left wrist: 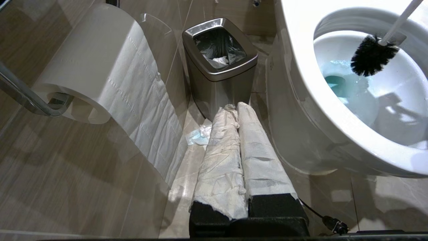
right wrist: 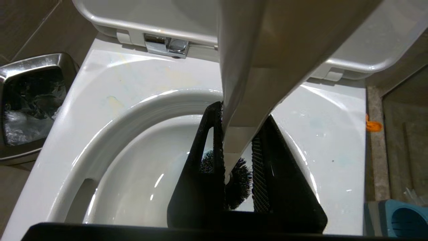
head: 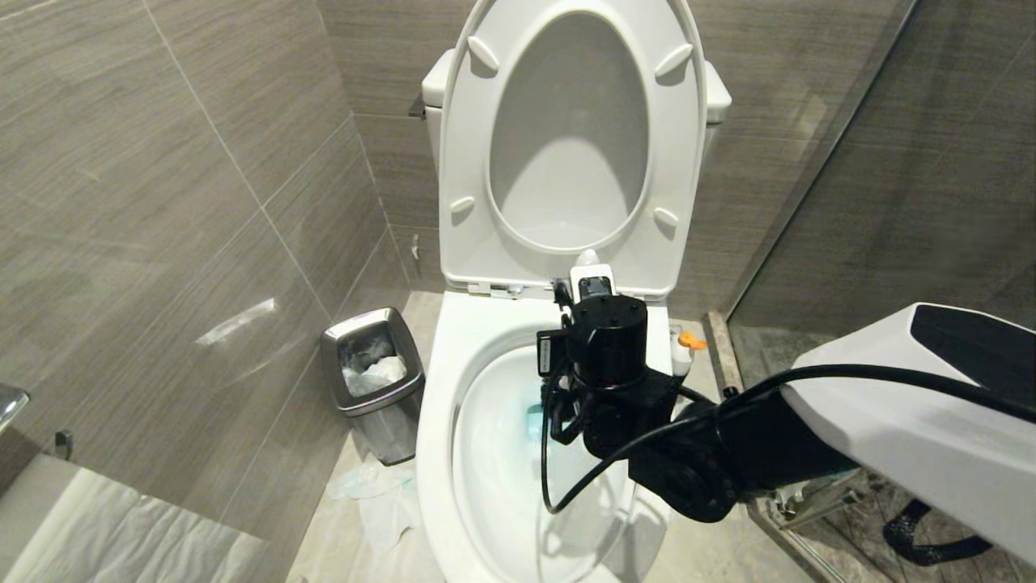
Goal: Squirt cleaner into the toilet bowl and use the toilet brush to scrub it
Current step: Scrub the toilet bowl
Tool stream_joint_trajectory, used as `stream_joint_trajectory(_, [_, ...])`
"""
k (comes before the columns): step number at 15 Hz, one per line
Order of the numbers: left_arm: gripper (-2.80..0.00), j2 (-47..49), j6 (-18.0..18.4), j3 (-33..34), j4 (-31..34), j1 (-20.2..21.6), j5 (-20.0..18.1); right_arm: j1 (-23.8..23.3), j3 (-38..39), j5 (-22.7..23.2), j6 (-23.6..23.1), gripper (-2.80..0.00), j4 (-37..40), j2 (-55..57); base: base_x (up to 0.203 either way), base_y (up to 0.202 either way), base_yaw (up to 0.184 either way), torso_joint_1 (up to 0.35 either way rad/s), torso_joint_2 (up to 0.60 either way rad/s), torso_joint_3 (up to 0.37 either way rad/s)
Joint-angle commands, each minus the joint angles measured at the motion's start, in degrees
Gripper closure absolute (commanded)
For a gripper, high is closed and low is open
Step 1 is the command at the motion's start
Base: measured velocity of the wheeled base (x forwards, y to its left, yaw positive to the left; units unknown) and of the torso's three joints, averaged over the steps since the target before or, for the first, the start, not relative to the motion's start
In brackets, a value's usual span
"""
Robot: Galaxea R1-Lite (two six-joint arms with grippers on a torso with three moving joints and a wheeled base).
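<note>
The brush (left wrist: 374, 55) is held by the right gripper (right wrist: 235, 157), whose black fingers (right wrist: 200, 157) are clamped on either side of the whitish handle above the bowl (head: 441, 421). The black bristle head is seen down inside the basin, near the inner wall and just above a pool of teal-blue liquid at the bottom; whether the bristles touch the ceramic cannot be told. In the head view the gripper itself is hidden behind the dark wrist, which is poised over the back of the basin, with the arm reaching in from the right. The seat and lid are raised upright against the tank. The cleaner (head: 685, 353), marked by its orange cap, is stood just beside the bowl on its right side, close to the glass partition. A corner of the blue holder (right wrist: 398, 219) is seen on the floor on that same side. The left gripper (left wrist: 239, 147) is kept closed, its paper-wrapped fingers pressed together low beside the bowl, pointed towards a steel bin (left wrist: 219, 63). A paper roll (left wrist: 97, 70) is hung on a rail at the left wall.
</note>
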Motion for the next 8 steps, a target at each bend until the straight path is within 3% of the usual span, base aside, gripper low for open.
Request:
stream_joint_trajectory(1, [0.00, 0.0, 0.0, 0.0, 0.0, 0.0, 0.0, 0.0, 2.0, -0.2, 0.0, 0.00, -0.2, -4.4, 0.000, 0.000, 0.000, 0.000, 0.00, 0.000])
stream_joint_trajectory(4, [0.00, 0.0, 0.0, 0.0, 0.0, 0.0, 0.0, 0.0, 2.2, -0.1, 0.1, 0.00, 0.9, -4.9, 0.000, 0.000, 0.000, 0.000, 0.00, 0.000])
stream_joint_trajectory(8, [0.00, 0.0, 0.0, 0.0, 0.0, 0.0, 0.0, -0.1, -1.4, 0.3, 0.5, 0.00, 0.6, 2.5, 0.000, 0.000, 0.000, 0.000, 0.00, 0.000])
